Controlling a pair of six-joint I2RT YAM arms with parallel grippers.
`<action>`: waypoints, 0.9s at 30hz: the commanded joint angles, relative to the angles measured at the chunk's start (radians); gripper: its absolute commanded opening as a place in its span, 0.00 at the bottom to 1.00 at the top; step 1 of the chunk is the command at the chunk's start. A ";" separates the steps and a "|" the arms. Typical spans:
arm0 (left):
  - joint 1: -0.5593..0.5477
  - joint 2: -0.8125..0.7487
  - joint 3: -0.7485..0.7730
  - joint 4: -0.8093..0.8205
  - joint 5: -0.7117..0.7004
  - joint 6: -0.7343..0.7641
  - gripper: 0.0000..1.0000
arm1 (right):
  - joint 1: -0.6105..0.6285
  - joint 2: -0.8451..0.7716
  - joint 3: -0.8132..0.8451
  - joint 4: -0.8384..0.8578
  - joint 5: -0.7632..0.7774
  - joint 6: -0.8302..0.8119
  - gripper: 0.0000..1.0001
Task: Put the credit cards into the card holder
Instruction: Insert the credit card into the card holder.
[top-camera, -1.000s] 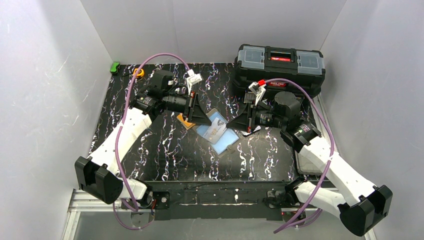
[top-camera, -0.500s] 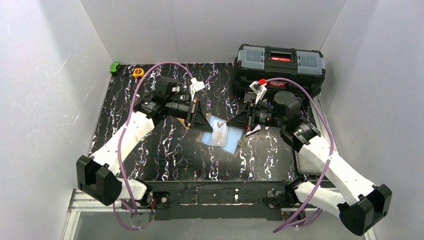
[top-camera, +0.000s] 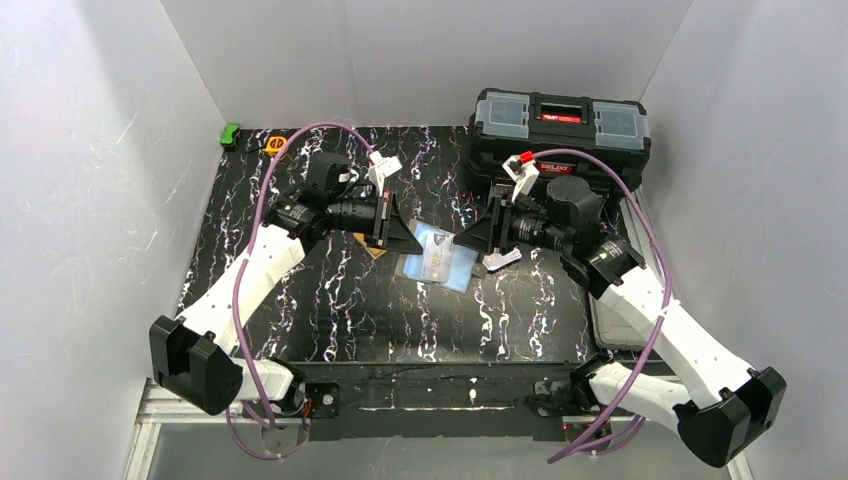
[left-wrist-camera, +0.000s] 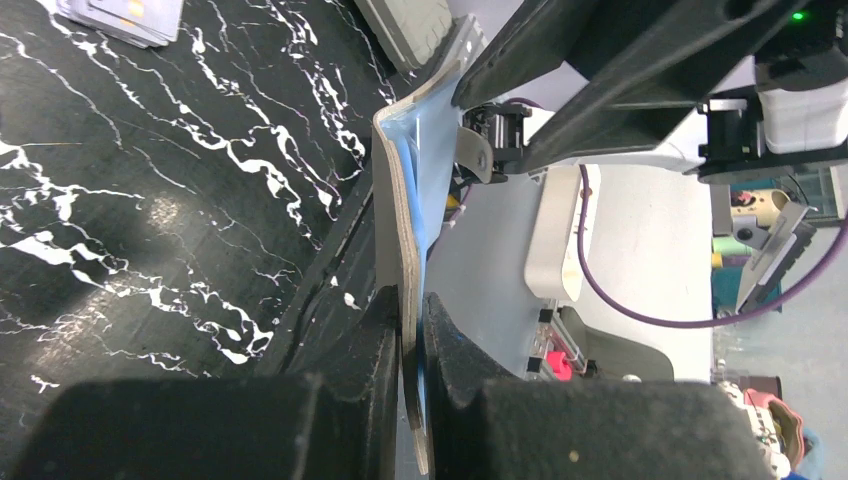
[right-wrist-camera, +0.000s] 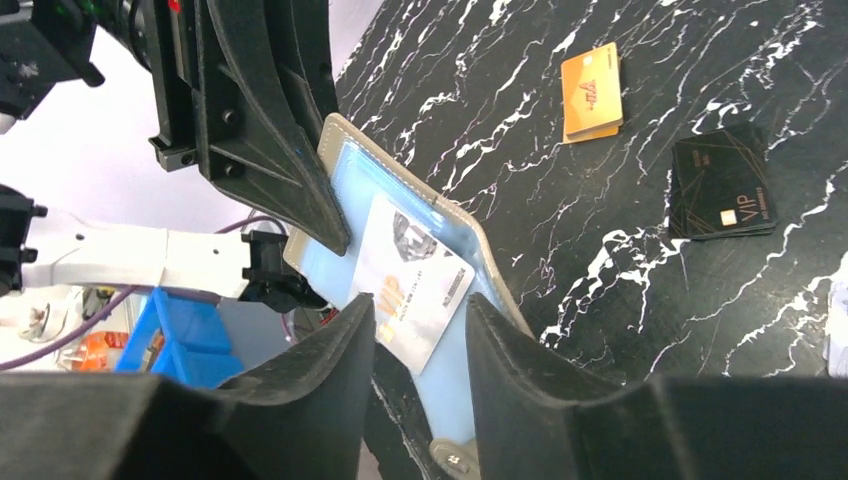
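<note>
The card holder (top-camera: 458, 272) hangs open above the table's middle, its blue inner pockets facing up. My left gripper (top-camera: 405, 240) is shut on its left edge; in the left wrist view the holder (left-wrist-camera: 398, 200) stands edge-on, pinched between the fingers of that gripper (left-wrist-camera: 408, 300). A white VIP credit card (right-wrist-camera: 420, 285) lies against the blue inside of the holder (right-wrist-camera: 340, 205). My right gripper (right-wrist-camera: 420, 340) is open around the card's near end, fingers not touching it. More credit cards lie on the table: an orange stack (right-wrist-camera: 592, 92), a black stack (right-wrist-camera: 722, 187) and pale ones (left-wrist-camera: 125, 15).
A black toolbox (top-camera: 560, 125) stands at the back right. A green item (top-camera: 230, 133) and a yellow ring (top-camera: 277, 144) sit at the back left corner. A grey tray (top-camera: 605, 325) lies partly under the right arm.
My right gripper has opened and let go of the white card, which now rests in the holder. The left gripper has carried the holder slightly back and levelled it.
</note>
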 joint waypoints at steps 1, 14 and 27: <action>0.016 -0.053 -0.005 -0.015 -0.031 -0.029 0.00 | -0.003 0.012 0.101 -0.067 0.076 -0.051 0.51; 0.056 0.007 -0.253 0.162 -0.078 -0.088 0.00 | -0.006 0.026 0.003 -0.052 0.045 0.028 0.60; 0.068 0.198 -0.463 0.372 -0.177 -0.107 0.00 | 0.054 0.279 -0.150 0.087 -0.015 0.056 0.60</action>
